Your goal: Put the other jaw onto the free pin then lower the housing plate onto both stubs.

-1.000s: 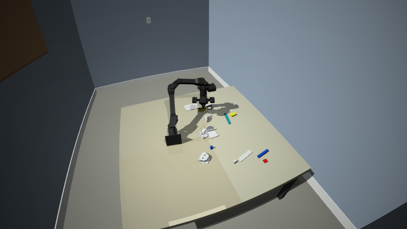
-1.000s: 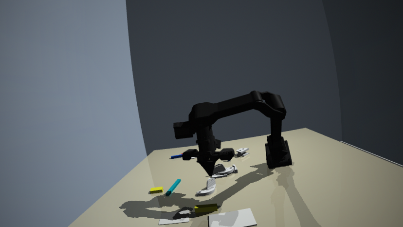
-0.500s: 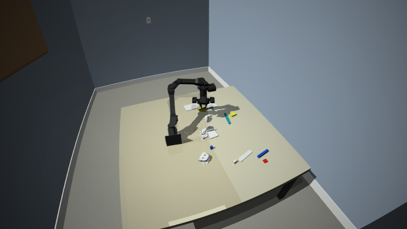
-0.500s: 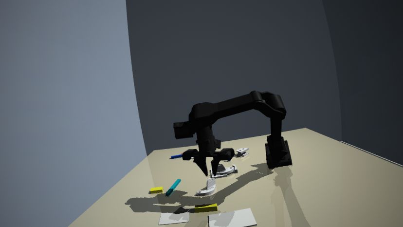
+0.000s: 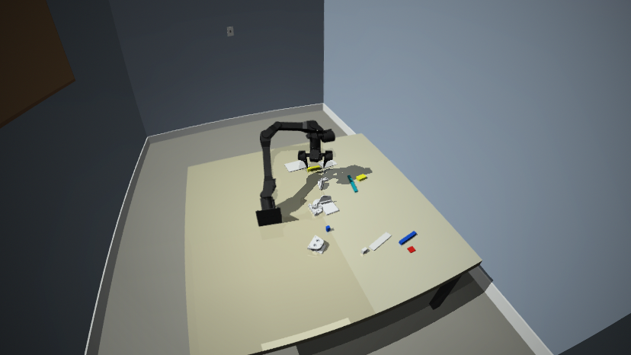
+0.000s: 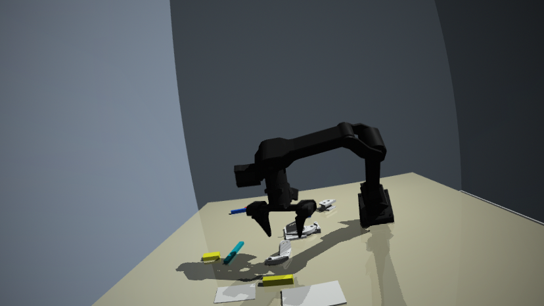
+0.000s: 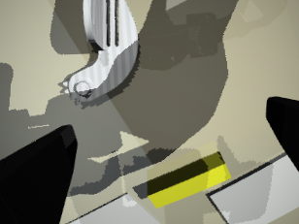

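Note:
The loose white jaw (image 5: 322, 183) (image 6: 277, 259) (image 7: 104, 72) lies on the table, its small toothed end at the lower left in the wrist view. My gripper (image 5: 315, 167) (image 6: 284, 236) (image 7: 172, 120) is open and empty, raised above the table, on the far side of the loose jaw from the base. The white base assembly (image 5: 315, 207) (image 6: 309, 230) stands nearer the middle, with a jaw-like part on it; its pins are too small to make out. A white two-holed part (image 5: 316, 242) (image 6: 327, 203), apparently the housing plate, sits apart and looks tilted.
A yellow block (image 5: 314, 168) (image 6: 278, 280) (image 7: 191, 186) lies between two flat white plates near the gripper. A teal bar (image 5: 352, 183) (image 6: 233, 252) and another yellow block (image 5: 361, 177) (image 6: 211, 256) lie to one side. A blue cube (image 5: 328, 228) lies between base and two-holed part.

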